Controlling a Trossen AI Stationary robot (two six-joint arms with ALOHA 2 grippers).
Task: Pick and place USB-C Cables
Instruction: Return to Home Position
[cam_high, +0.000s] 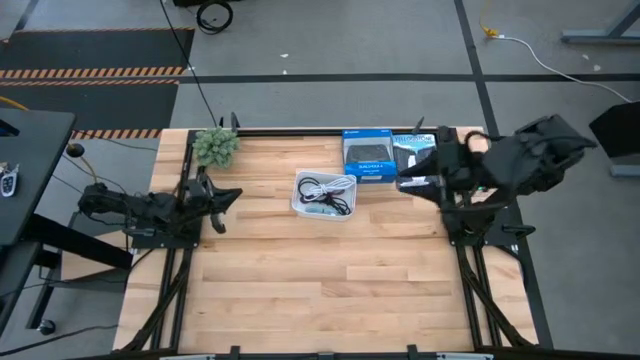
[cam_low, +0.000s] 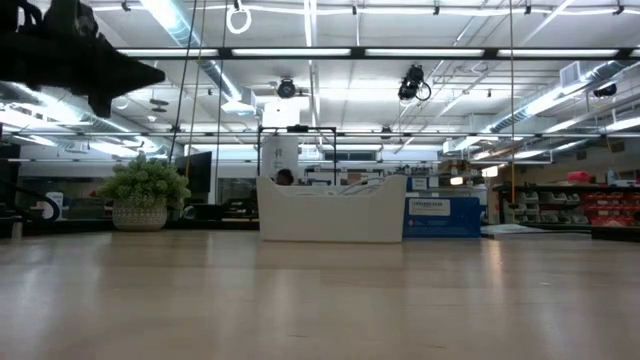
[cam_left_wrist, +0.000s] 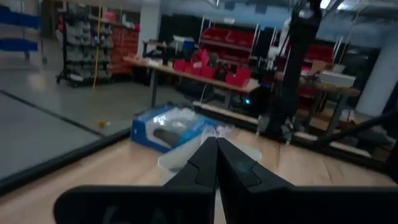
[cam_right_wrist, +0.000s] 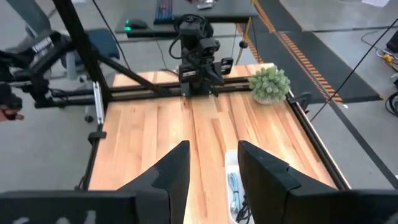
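Left gripper (cam_left_wrist: 216, 163) jaws pressed together, nothing between them, parked at the left edge of the wood table (cam_high: 320, 290), just in front of the plant (cam_high: 216, 147). Right gripper (cam_right_wrist: 213, 171) jaws apart, empty, held up at the right side of the table by the blue boxes (cam_high: 367, 157), facing across toward the other arm. Cables (cam_high: 325, 193) lie coiled inside the white tray (cam_high: 298, 203), mid-table toward the back, between the two arms. From above a white cord and a black cord read clearly; other colours too small to tell. Right wrist view shows the tray end with cords in it just past its fingers (cam_right_wrist: 261, 171). Low view: tray wall upright, plant well off to one side.
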